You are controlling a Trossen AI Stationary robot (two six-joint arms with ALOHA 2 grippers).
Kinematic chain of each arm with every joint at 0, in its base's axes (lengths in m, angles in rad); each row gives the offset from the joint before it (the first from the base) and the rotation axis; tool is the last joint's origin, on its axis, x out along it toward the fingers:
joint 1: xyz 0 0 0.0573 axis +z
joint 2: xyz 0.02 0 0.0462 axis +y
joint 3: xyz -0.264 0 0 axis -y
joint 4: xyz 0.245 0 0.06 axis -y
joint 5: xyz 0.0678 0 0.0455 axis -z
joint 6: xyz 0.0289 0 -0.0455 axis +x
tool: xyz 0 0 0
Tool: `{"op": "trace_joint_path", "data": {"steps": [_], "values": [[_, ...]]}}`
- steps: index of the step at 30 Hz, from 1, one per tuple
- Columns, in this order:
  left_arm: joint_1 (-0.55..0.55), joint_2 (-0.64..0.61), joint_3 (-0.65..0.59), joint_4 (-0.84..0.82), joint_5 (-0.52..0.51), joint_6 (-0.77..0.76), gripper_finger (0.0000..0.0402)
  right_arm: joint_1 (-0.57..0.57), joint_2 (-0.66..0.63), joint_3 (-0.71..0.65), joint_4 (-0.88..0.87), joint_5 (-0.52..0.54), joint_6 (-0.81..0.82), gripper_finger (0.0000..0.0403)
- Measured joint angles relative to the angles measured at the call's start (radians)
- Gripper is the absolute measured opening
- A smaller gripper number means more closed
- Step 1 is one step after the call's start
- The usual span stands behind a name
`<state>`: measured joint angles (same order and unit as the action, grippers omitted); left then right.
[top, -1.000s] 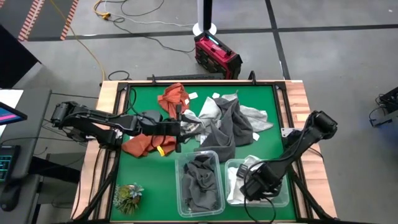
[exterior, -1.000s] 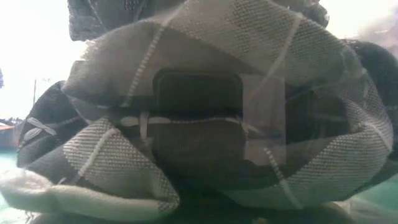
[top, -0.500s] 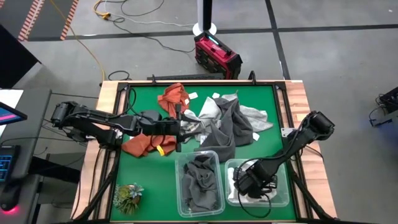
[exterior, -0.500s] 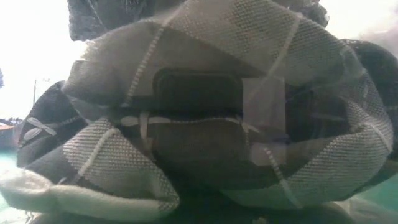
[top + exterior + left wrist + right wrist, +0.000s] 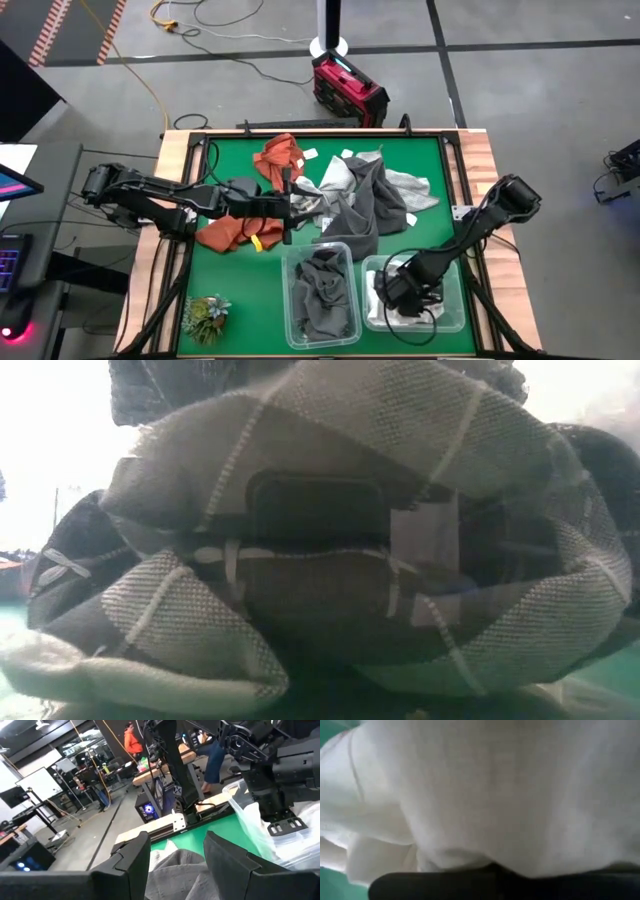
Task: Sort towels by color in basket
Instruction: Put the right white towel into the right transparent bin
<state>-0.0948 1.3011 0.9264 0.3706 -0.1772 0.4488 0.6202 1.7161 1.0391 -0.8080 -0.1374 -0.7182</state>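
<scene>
In the high view a heap of towels lies mid-table: rust-orange point(image 5: 278, 155), light grey point(image 5: 336, 175), dark grey point(image 5: 368, 208), and another rust-orange one point(image 5: 224, 233). My left gripper point(image 5: 290, 206) hangs level and open over the heap's left edge, its fingers standing apart above grey cloth point(image 5: 175, 872). My right gripper point(image 5: 398, 290) points down into the right clear bin point(image 5: 455, 318), shut on a white towel point(image 5: 495, 795). The left clear bin point(image 5: 292, 300) holds dark grey towels point(image 5: 320, 290). A plaid grey towel point(image 5: 330, 560) fills the low view. My right gripper comes at the white towel from above, pointing down, inside the right bin. The cloth bunches right in front of the wrist camera and hides where the fingers point(image 5: 470, 887) meet it, so the part held cannot be told.
A green plant tuft point(image 5: 205, 316) sits at the table's near left corner. A small yellow item point(image 5: 258, 241) lies by the lower orange towel. Bare green mat point(image 5: 430, 240) shows right of the heap. A red case point(image 5: 348, 88) stands on the floor beyond the far edge.
My right gripper has gone down into the right bin with the white towel, shifting slightly toward the table's left, and its wrist has rolled. My left arm has kept still.
</scene>
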Motion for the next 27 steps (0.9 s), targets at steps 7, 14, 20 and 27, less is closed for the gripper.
{"op": "trace_joint_path", "data": {"steps": [7, 14, 20, 27], "values": [[0.000, 0.000, 0.000, -0.008, 0.001, 0.000, 0.0173, -0.020, 0.004, 0.003, 0.063, 0.001, 0.345, 0.0059], [0.000, 0.000, 0.000, -0.015, 0.001, 0.000, 0.0173, 0.005, 0.009, 0.074, -0.068, 0.012, 0.401, 0.0128], [0.000, 0.000, 0.000, -0.014, -0.019, 0.011, 0.0173, -0.012, 0.011, 0.171, -0.192, 0.011, 0.488, 0.0215], [0.000, 0.000, 0.000, -0.006, -0.026, 0.011, 0.0173, -0.033, 0.011, 0.331, -0.404, 0.011, 0.541, 0.0274]]}}
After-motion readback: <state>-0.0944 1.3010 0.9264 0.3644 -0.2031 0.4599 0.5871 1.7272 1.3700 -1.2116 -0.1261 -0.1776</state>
